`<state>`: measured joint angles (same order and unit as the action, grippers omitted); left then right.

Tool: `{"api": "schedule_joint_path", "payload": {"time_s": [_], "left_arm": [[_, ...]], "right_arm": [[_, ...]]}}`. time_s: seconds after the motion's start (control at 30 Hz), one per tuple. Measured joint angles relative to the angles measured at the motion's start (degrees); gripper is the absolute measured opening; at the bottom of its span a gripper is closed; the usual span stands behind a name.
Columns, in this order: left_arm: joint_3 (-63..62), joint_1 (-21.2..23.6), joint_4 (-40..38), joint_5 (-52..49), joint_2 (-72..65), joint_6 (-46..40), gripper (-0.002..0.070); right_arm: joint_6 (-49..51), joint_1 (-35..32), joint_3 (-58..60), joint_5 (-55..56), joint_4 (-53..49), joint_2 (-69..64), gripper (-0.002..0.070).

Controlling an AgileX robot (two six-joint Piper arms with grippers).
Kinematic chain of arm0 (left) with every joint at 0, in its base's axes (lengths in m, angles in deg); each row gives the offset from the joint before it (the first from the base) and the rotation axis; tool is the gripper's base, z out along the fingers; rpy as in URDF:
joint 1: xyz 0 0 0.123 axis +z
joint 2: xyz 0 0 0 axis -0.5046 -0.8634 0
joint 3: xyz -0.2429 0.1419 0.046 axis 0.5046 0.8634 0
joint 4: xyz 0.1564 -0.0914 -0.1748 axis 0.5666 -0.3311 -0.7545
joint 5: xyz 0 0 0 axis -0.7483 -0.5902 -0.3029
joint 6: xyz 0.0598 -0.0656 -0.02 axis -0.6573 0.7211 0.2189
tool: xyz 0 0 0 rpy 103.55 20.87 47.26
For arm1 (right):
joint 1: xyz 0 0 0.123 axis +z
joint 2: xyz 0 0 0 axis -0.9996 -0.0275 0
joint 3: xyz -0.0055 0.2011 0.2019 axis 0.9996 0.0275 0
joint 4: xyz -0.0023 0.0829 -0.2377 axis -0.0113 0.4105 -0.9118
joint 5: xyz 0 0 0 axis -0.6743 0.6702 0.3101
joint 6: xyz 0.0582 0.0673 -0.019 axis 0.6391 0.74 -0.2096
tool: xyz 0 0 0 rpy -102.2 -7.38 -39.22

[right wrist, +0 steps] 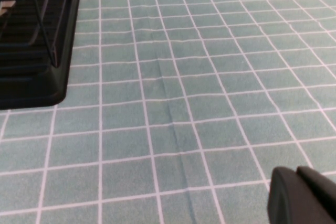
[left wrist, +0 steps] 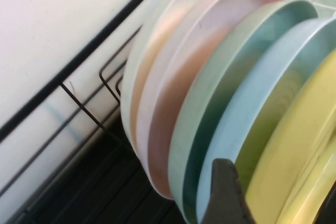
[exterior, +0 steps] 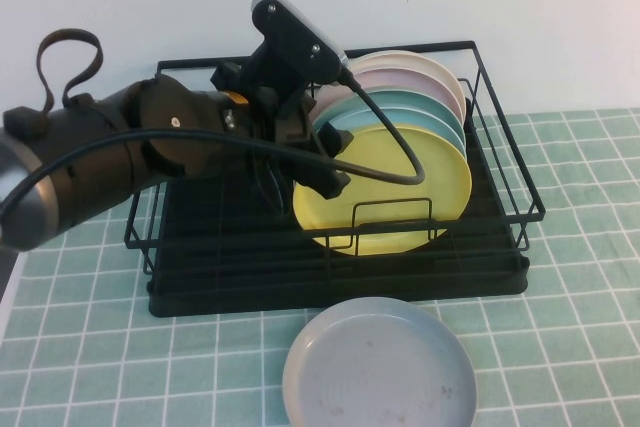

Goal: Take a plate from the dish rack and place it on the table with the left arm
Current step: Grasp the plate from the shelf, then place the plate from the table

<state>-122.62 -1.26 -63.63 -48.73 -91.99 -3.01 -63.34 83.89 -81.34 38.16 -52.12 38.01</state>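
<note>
The left gripper (exterior: 325, 162), jaws spread astride the yellow plate's (exterior: 400, 182) rim inside the dish rack (exterior: 500, 277) toward the counter's back edge, holds nothing yet, positioned to pinch it; the right gripper (right wrist: 304, 198) idles above the tiles, fingers indiscernible.

No readable text, labels, brands or numbers anywhere. Plates, dish rack (exterior: 340, 277) and tiled table (exterior: 580, 347) all plain. Left gripper (exterior: 325, 152) at the rack's plates; right gripper (right wrist: 302, 198) over bare tiles, both unmarked.

My left hand (exterior: 325, 152) is covering the yellow plate's (exterior: 400, 182) left edge, so I am not seeing how its fingers are set. The grey plate (exterior: 378, 367) is running off the bottom edge. Only a dark corner of my right hand (right wrist: 302, 195) is showing.
</note>
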Motion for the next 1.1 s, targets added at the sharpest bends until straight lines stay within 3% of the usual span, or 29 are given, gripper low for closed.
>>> {"api": "schedule_joint_path", "payload": {"time_s": [0.43,0.5,0.6,0.67,0.77,1.1], "left_arm": [[0.00,0.00,-4.26,1.97,-6.65,-0.50,0.0395],[0.00,0.00,-4.83,2.35,-7.26,-0.50,0.0351],[0.00,0.00,-5.08,3.09,-7.60,-0.63,0.0145],[-0.42,0.00,-5.08,3.38,-7.60,-0.75,0.0079],[-1.78,0.00,-5.08,2.14,-7.26,-0.75,0.0047],[-5.21,0.00,-3.23,-1.38,-0.11,-0.75,0.0044]], "right_arm": [[0.00,0.00,0.00,0.00,0.00,0.00,-0.0002],[0.00,0.00,0.00,0.00,0.00,0.00,-0.0002],[0.00,0.00,0.00,0.00,0.00,0.00,-0.0002],[0.00,0.00,0.00,0.00,0.00,0.00,-0.0001],[0.00,0.00,0.00,0.00,0.00,0.00,-0.0002],[0.00,0.00,0.00,0.00,0.00,0.00,-0.0002]]}}
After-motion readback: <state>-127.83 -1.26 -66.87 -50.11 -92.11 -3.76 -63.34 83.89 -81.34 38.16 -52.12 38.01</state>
